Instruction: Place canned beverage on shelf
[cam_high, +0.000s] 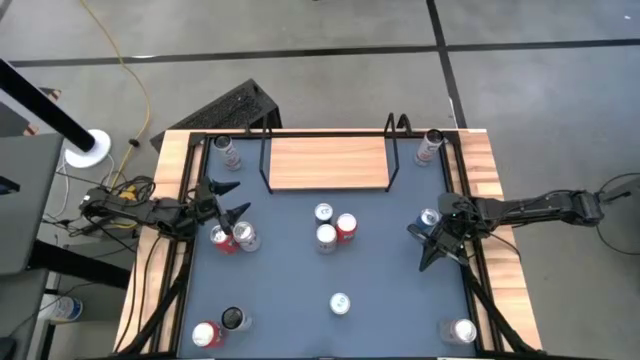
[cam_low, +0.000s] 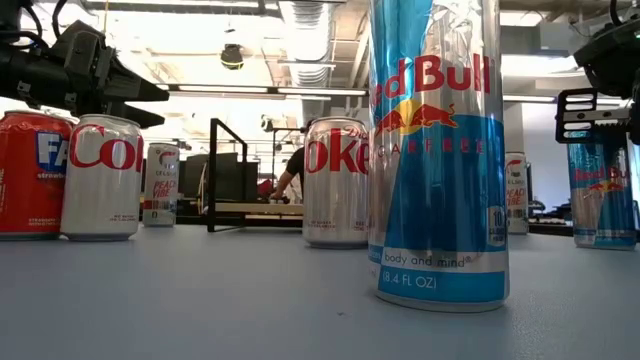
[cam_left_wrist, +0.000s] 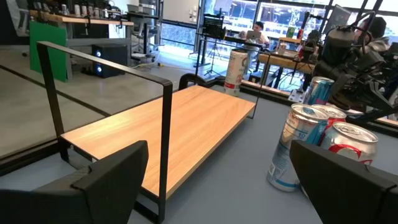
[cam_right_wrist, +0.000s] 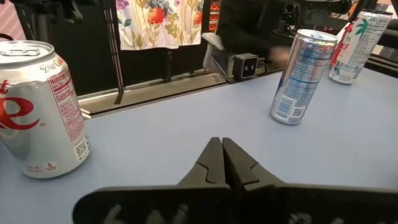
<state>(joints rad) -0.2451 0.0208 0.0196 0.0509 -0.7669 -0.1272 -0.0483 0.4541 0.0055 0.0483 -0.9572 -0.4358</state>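
Observation:
The shelf (cam_high: 328, 163), a light-wood board with black wire side frames, stands at the table's far middle and is bare in the left wrist view (cam_left_wrist: 168, 130). Three cans (cam_high: 332, 227) stand grouped just in front of it. My left gripper (cam_high: 232, 199) hovers open at the table's left side, pointing toward the shelf, with two cans (cam_high: 234, 238) just on its near side. My right gripper (cam_high: 430, 248) is shut at the right side, beside a blue can (cam_high: 428, 218), and points across the table (cam_right_wrist: 222, 163).
Single cans stand at the far left (cam_high: 228, 152) and far right (cam_high: 430, 147) corners, one at the near middle (cam_high: 340, 303), two at the near left (cam_high: 218, 328), one at the near right (cam_high: 460, 330). Bare tabletop (cam_high: 390, 290) lies between the groups.

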